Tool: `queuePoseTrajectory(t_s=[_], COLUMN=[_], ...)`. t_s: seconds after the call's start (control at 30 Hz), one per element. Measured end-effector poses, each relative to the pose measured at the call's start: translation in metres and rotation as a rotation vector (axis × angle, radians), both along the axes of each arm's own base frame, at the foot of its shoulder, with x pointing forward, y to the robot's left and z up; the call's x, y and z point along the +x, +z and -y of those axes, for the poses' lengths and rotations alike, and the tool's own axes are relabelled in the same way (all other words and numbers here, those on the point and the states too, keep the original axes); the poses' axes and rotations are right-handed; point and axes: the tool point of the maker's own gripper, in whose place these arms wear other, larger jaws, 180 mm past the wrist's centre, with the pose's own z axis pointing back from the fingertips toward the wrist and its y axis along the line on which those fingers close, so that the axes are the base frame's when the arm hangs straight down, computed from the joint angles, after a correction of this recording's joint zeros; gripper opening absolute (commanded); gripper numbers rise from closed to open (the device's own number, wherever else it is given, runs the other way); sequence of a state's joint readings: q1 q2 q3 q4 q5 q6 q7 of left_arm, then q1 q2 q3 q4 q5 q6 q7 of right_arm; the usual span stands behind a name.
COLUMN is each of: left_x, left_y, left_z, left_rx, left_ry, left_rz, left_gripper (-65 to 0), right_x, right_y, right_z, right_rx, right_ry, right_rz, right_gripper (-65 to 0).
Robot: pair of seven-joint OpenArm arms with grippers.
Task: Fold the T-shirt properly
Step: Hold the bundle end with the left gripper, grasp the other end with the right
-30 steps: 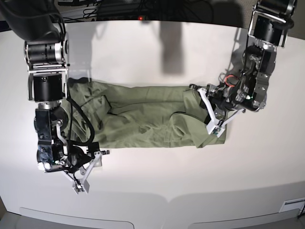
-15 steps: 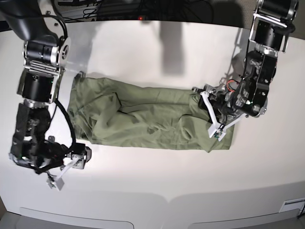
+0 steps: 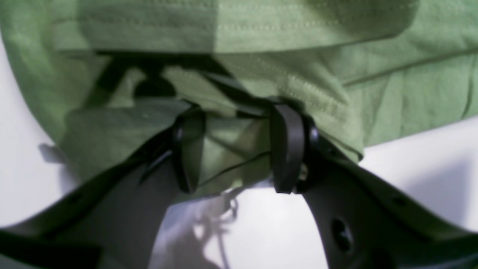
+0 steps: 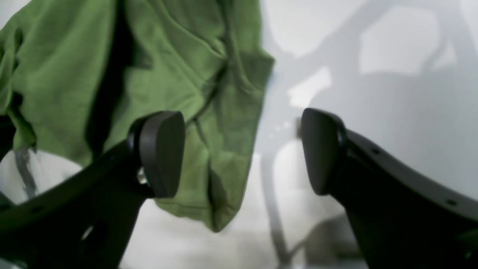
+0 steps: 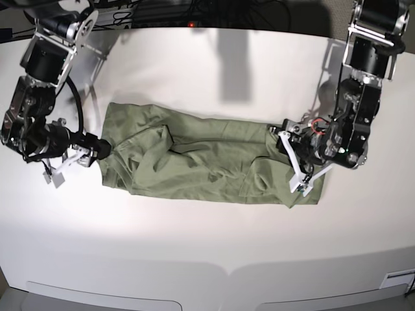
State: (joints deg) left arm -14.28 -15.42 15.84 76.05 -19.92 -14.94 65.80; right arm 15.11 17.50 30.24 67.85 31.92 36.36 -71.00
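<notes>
From its own wrist camera, the left gripper stands with its two black pads partly apart, and a bunched fold of the T-shirt sits in the gap between them. The cloth fills that space and presses against the inner face of one pad, though whether the jaws pinch it firmly I cannot tell. Stitched hem lines of the green fabric run across the top of this view, and the white table shows below and to the side. Over at the right wrist camera, the right gripper is spread wide, with nothing between its pads. The green shirt hangs and folds behind one pad, its edge ending roughly in line with the gap, while the other pad stands over bare white surface. From the base view, the T-shirt lies stretched out as a long wrinkled band across the middle of the table. The left gripper is down on the shirt's end on that view's right, its black fingers laid over the cloth. The right gripper sits just off the opposite end of the shirt, near the bunched corner, its jaws apart from the fabric.
</notes>
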Motion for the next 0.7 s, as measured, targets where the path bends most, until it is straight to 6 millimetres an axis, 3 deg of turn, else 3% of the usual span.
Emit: queuePoseTrajectory(t_s=[0.17, 0.47, 0.7], left_x=[0.000, -0.001, -0.001], left_y=[0.000, 0.000, 0.000], left_z=[-0.001, 0.000, 0.000], left_rx=[0.003, 0.000, 0.001], left_ry=[0.003, 0.003, 0.003], left_rz=[-0.006, -0.008, -0.009], left_gripper=[-35.5, -35.5, -35.5], right_x=[-0.003, 0.006, -0.001], right_y=[-0.009, -0.020, -0.022], right_z=[-0.005, -0.083, -0.103], right_rx=[0.029, 0.186, 0.219], right_ry=[-0.042, -0.003, 0.047], right_rz=[0.060, 0.086, 0.033], right_gripper=[-17.1, -17.1, -17.1])
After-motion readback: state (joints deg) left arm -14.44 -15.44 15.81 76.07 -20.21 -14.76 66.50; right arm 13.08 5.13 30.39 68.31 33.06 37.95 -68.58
